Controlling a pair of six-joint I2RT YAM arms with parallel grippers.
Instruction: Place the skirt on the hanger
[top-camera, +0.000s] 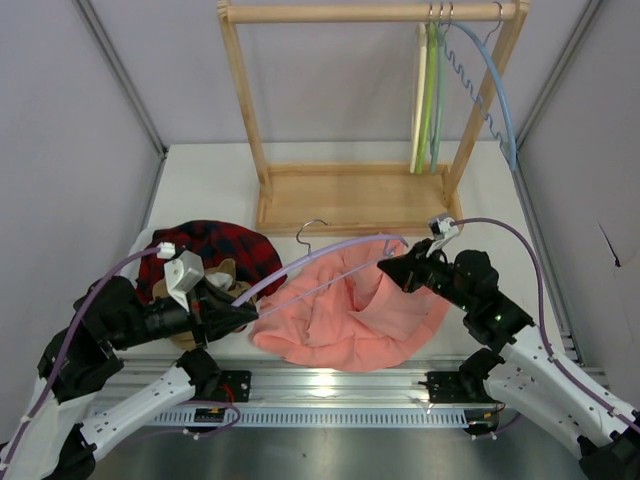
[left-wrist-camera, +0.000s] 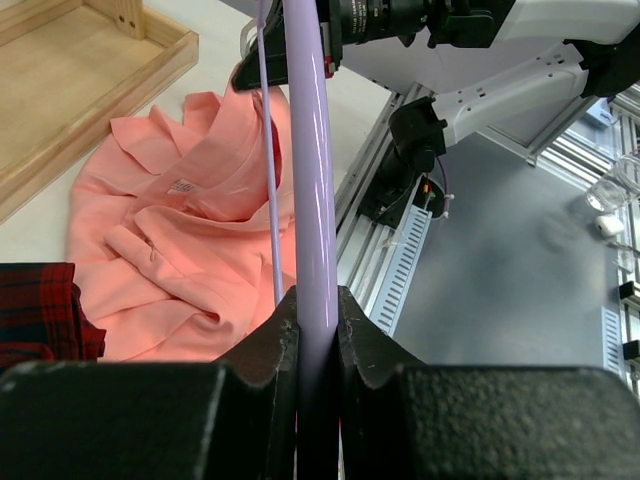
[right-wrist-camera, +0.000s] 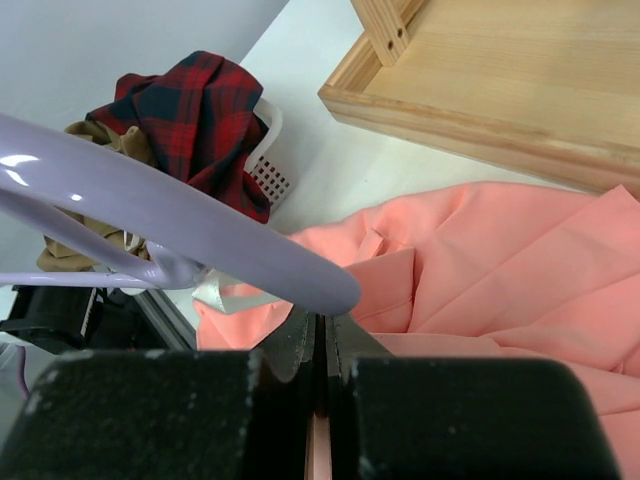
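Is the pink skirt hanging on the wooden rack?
No, the skirt lies bunched on the table in front of the wooden rack, not on its rail.

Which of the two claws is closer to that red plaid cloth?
The left. The left gripper, clamped on the hanger, sits just beside the plaid cloth. The right gripper is across the skirt from it, pinching the skirt's edge.

One skirt (top-camera: 350, 322), one lilac hanger (left-wrist-camera: 308, 150), one plaid garment (top-camera: 215, 245), one rack (top-camera: 245, 90)
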